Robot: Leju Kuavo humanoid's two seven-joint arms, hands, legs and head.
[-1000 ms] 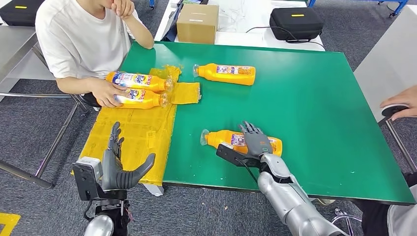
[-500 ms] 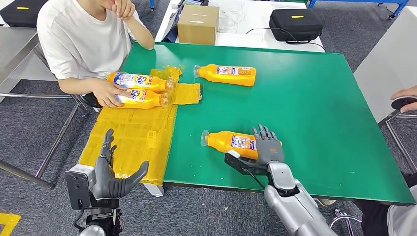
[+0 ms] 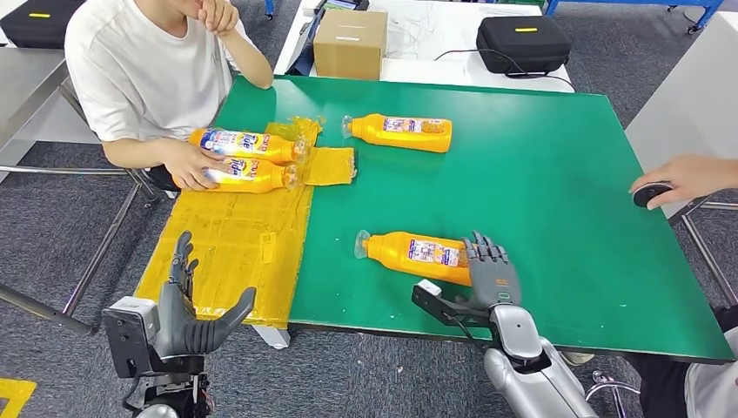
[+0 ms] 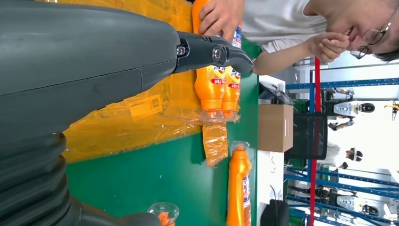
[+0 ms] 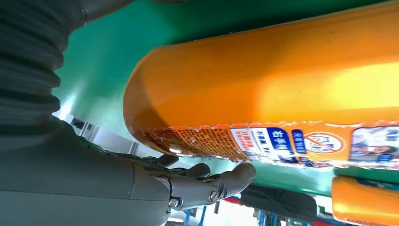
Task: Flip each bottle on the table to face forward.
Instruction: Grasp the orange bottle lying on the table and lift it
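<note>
In the head view, the right robot hand is sitting at the base end of the near bottle, fingers spread flat and grasping nothing, thumb out toward the tabletop edge; the bottle is lying on its side just left of the fingers, cap pointing away from the palm. The far bottle is lying well beyond it, and two more bottles are resting under a person's hand on yellow film, ahead of the left robot hand, which is hanging released above the tabletop. In the left wrist view, those bottles are showing past its open fingers. In the right wrist view, the bottle's fine-print label is facing the camera, so rolling it well probably means curling fingers over the body and turning it evenly, without pushing it away.
</note>
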